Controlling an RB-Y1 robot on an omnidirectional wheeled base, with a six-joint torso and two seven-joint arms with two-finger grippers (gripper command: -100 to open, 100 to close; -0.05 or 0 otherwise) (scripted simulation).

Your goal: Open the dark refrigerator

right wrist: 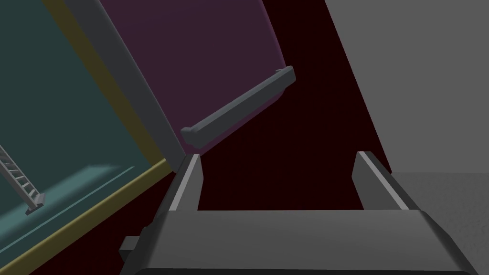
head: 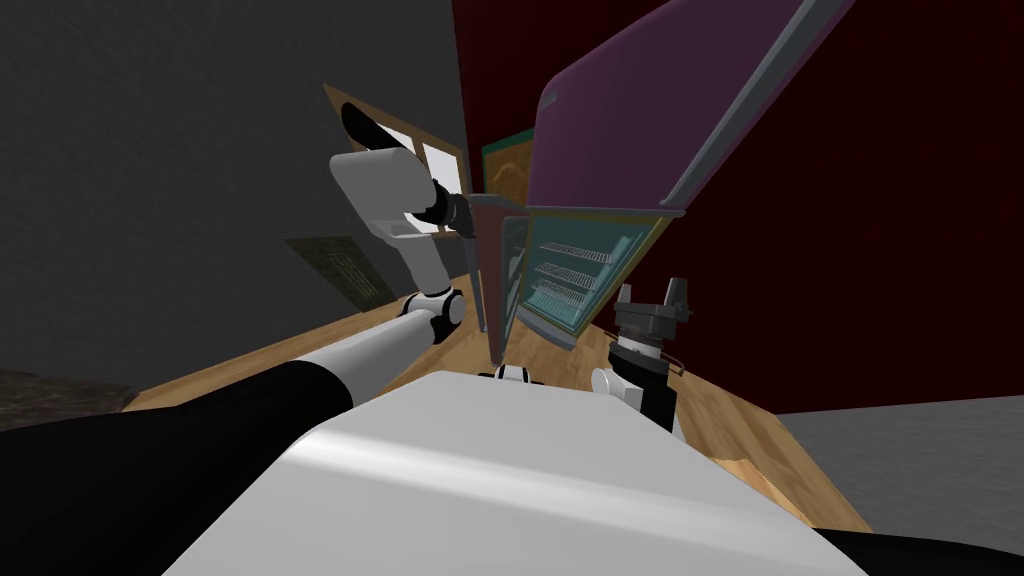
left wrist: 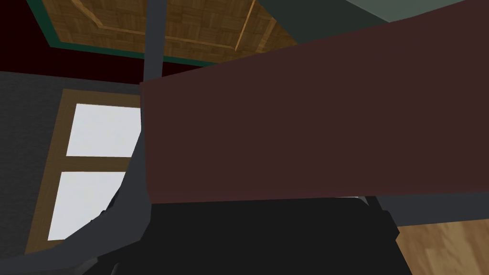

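Observation:
The dark purple refrigerator [head: 640,110] leans across the head view with its upper door shut. Its lower door [head: 492,270] stands swung out, seen edge-on. Behind it lies a teal interior [head: 575,265] with wire shelves. My left gripper [head: 463,213] is up against that door's top edge. In the left wrist view the maroon door panel [left wrist: 310,124] lies right over the gripper body, with a grey handle bar [left wrist: 149,71] along its side. My right gripper [head: 652,296] [right wrist: 281,181] hangs open and empty below the refrigerator's right side, facing the upper door's grey handle [right wrist: 239,107].
A bright window [head: 420,150] [left wrist: 95,167] sits in the grey wall behind my left arm. A green-framed wooden panel [head: 505,170] hangs on the dark red wall beside the refrigerator. The wooden floor [head: 760,430] runs under me, and grey ground [head: 900,450] lies to the right.

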